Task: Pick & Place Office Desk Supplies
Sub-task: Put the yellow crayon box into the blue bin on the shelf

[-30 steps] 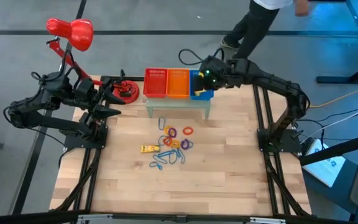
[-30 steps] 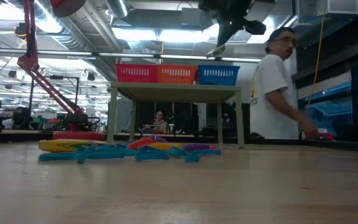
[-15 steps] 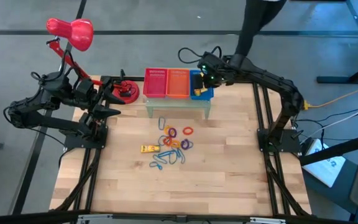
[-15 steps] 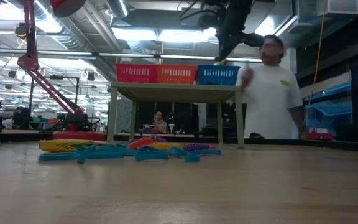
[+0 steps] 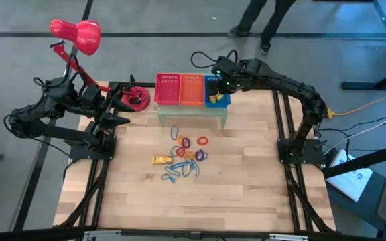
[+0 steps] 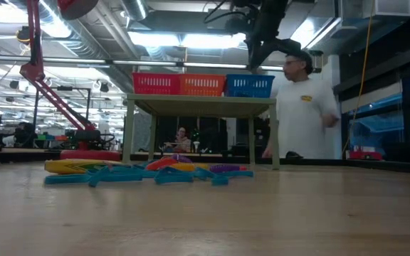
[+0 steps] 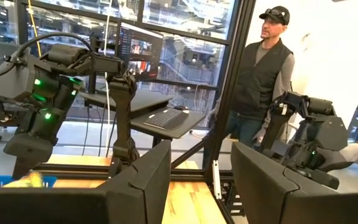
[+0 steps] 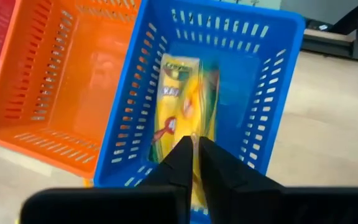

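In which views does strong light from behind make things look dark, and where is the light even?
Low view: bright ceiling lights behind turn the right gripper into a dark silhouette above the blue basket. Left wrist view: the window glass shows reflections. High view: even light on the table.

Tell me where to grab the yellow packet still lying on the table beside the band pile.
Take the yellow packet across its short width, near the middle, coming straight down. It lies flat at the pile's left edge with bare wood on its outer side, so approach from there, clear of the band loops.
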